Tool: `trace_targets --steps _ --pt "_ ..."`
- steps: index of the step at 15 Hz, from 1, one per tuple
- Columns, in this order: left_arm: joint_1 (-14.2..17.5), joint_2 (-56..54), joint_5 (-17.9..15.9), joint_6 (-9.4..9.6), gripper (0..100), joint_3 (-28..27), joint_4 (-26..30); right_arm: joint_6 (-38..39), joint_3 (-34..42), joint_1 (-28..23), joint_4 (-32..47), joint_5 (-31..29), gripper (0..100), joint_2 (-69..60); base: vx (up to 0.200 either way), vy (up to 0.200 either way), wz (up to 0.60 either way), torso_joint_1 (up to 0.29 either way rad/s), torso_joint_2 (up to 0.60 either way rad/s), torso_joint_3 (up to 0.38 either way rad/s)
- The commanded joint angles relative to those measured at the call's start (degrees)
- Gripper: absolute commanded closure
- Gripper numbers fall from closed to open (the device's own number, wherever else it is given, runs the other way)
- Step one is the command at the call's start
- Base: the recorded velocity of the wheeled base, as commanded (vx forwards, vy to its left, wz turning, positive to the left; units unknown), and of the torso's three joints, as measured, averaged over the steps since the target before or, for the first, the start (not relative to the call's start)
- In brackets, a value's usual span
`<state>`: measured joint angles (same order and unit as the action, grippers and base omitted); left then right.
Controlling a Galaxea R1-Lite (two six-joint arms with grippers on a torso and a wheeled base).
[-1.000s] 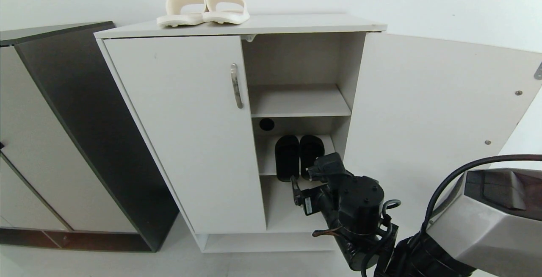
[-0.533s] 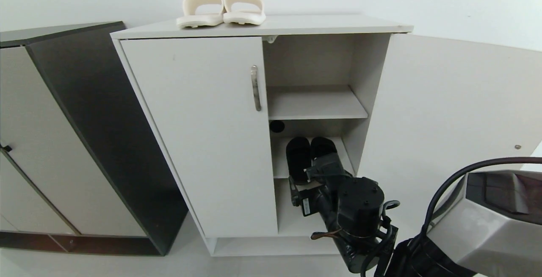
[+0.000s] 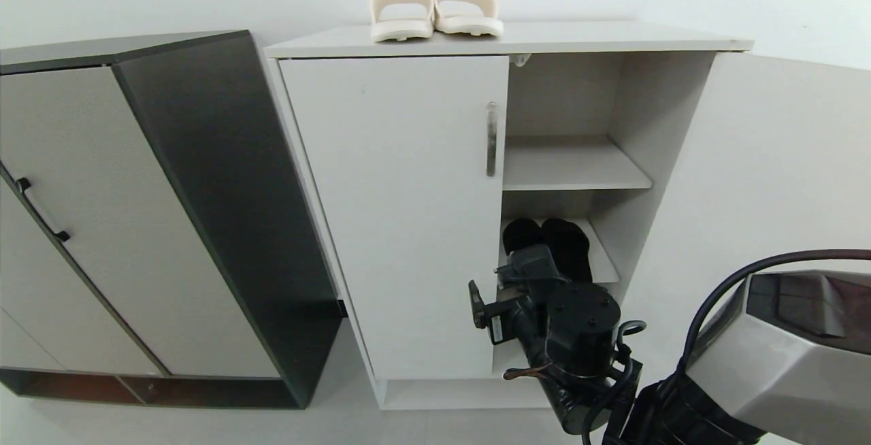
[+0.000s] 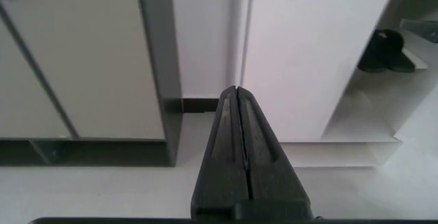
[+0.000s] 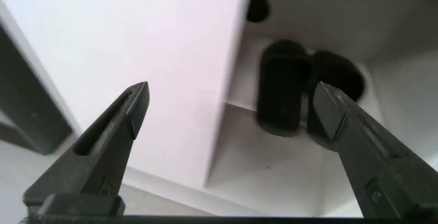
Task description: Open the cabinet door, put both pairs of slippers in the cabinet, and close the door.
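Black slippers lie on cabinet's lower shelf, cream slippers on top. Right hand spread wide, empty, at the opening; left hand closed, empty. Next, probably: shift further left before reaching up for the cream pair.

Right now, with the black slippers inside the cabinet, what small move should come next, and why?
Probably shift further left with the right tool still low, before reaching for the cream slippers on the cabinet top. The black slippers already lie on the lower shelf, the door stands open, and this tool is open and empty, well below them.
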<state>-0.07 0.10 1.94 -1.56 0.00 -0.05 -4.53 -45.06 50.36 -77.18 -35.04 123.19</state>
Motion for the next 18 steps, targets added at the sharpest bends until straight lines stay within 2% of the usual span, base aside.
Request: trace_targets --steps 1,3,18 --pt "-0.01 -0.01 0.00 -0.02 100 0.00 -0.04 -0.04 0.06 0.00 -0.08 0.06 0 0.21 0.000 0.200 0.00 0.002 0.00 0.007" --pt "-0.01 -0.01 0.00 -0.02 100 0.00 -0.04 -0.12 0.14 -0.09 -0.43 0.06 0 0.30 0.000 0.200 0.00 0.005 0.00 0.002" --pt "-0.01 -0.01 0.00 -0.02 100 0.00 -0.04 -0.47 0.41 -0.44 -2.54 0.32 0 0.83 0.000 0.000 0.00 0.000 0.00 0.000"
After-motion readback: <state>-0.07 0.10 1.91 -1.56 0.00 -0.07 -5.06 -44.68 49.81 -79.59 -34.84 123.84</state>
